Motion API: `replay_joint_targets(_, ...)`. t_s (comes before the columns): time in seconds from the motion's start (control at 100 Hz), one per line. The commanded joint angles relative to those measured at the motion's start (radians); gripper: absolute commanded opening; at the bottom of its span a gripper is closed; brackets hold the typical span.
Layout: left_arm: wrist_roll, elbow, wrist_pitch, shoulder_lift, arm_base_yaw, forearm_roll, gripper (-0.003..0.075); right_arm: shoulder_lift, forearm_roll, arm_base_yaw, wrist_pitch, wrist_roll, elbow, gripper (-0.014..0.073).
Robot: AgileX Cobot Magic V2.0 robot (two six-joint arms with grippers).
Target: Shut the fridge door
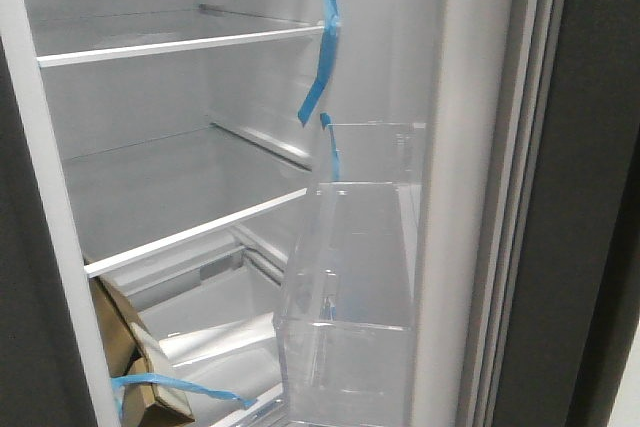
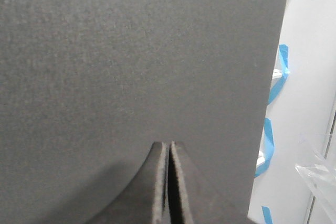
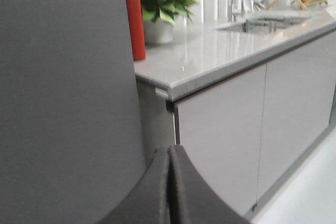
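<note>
Fridge door (image 1: 450, 197) stands open before you, no lettering readable: white inner side, clear bin (image 1: 350, 277), blue tape (image 1: 322, 47). Left gripper (image 2: 168, 182) and right gripper (image 3: 169, 182) show jaws pressed together.

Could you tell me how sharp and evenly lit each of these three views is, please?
Front view: soft overall, fridge door dark, clear bin bright. Left wrist view: flat grey, mild shadow by the shut left gripper. Right wrist view: blurry, sheen on the countertop, right gripper shut.
</note>
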Motion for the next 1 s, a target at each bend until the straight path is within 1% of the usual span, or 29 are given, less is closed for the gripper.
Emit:
replay_joint_targets(0.0, -0.004, 0.028, -0.077, 0.019, -0.008, -0.002, -0.0021, 0.103, -0.055, 0.033, -0.073, 0.012, -0.152, -0.0076)
replay_joint_targets(0.09, -0.004, 0.028, -0.077, 0.019, -0.008, -0.002, -0.0021, 0.202, -0.092, 0.081, -0.073, 0.012, -0.281, -0.0076)
replay_joint_targets(0.26, -0.004, 0.028, -0.077, 0.019, -0.008, -0.002, -0.0021, 0.376, -0.094, 0.163, -0.065, 0.012, -0.500, -0.0076)
replay_joint_targets(0.47, -0.004, 0.028, -0.077, 0.019, -0.008, -0.002, -0.0020, 0.520, -0.094, 0.264, -0.058, 0.012, -0.668, -0.0076)
replay_joint_targets(0.66, -0.004, 0.028, -0.077, 0.019, -0.008, -0.002, -0.0021, 0.570, -0.094, 0.319, -0.058, 0.012, -0.730, -0.0076)
replay_joint_targets(0.99, -0.004, 0.028, -0.077, 0.019, -0.008, -0.002, -0.0021, 0.570, -0.094, 0.379, -0.057, 0.012, -0.730, -0.0076)
